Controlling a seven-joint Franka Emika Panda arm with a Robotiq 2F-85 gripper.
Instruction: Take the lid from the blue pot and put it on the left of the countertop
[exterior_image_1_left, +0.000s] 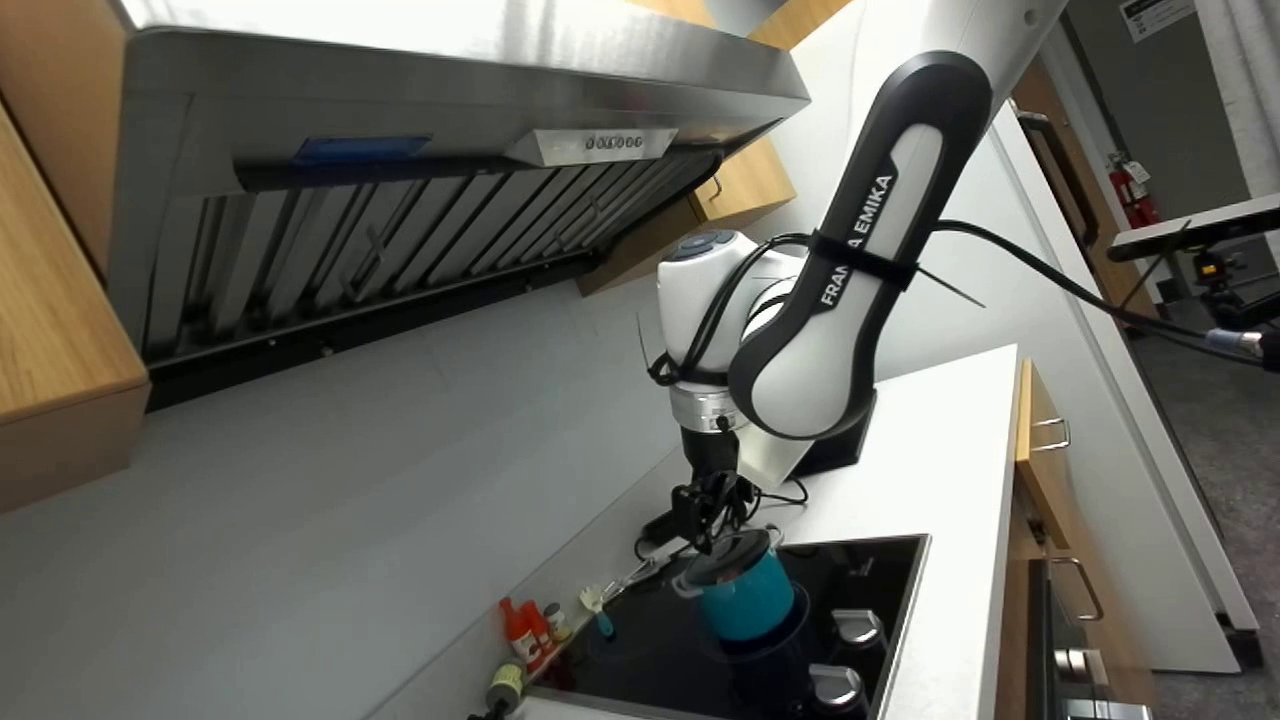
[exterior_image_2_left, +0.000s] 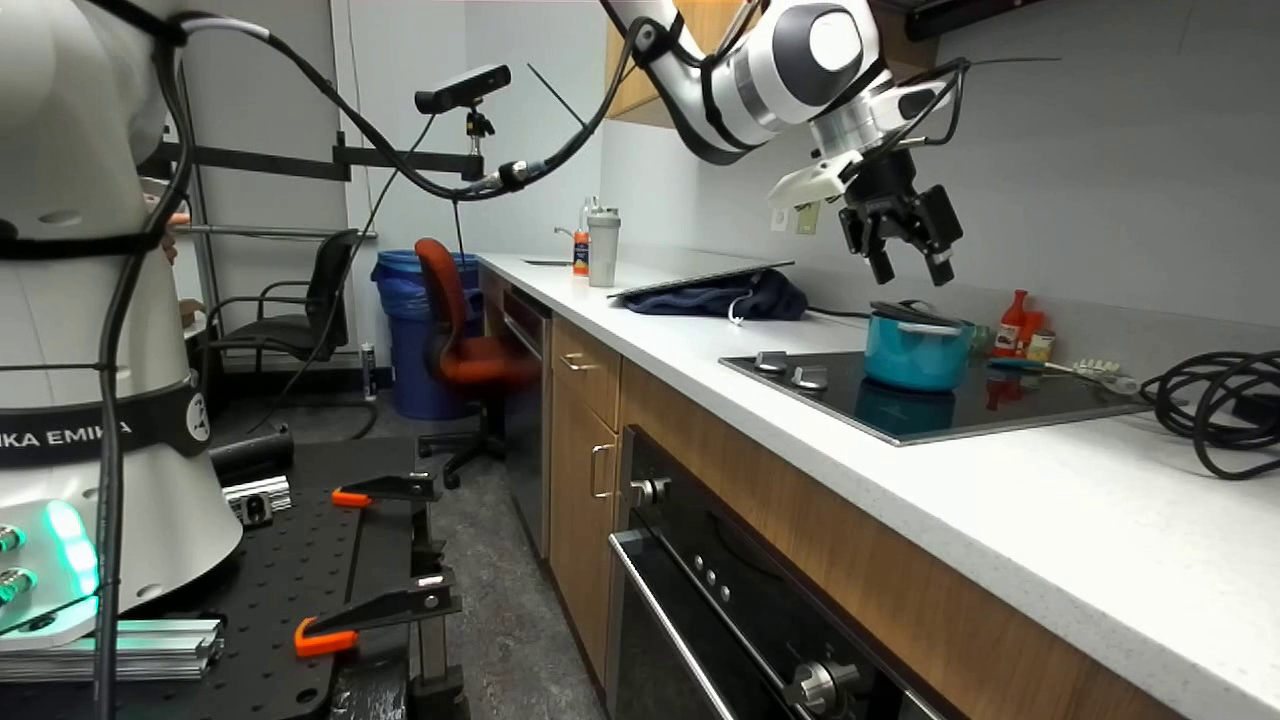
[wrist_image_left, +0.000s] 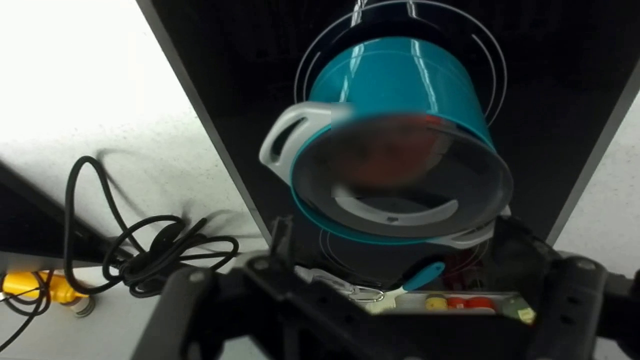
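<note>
The blue pot (exterior_image_1_left: 750, 605) stands upright on the black cooktop; it also shows in an exterior view (exterior_image_2_left: 912, 358) and in the wrist view (wrist_image_left: 395, 75). A dark see-through lid (wrist_image_left: 425, 227) with a grey curved handle rests on its top. The lid also shows in both exterior views (exterior_image_1_left: 735, 556) (exterior_image_2_left: 905, 314). My gripper (exterior_image_2_left: 911, 268) is open and empty, above the pot and apart from the lid. In the wrist view its fingers (wrist_image_left: 400, 235) are spread wide to either side of the lid's near part. The white countertop (exterior_image_2_left: 1000, 500) runs around the cooktop.
Red bottles (exterior_image_2_left: 1012, 322) and utensils, one with a blue handle (wrist_image_left: 424, 276), lie along the cooktop's wall side. Black coiled cable (exterior_image_2_left: 1225, 400) lies on the counter. A dark cloth under a flat panel (exterior_image_2_left: 715, 295) lies farther along. A range hood (exterior_image_1_left: 450, 200) hangs above.
</note>
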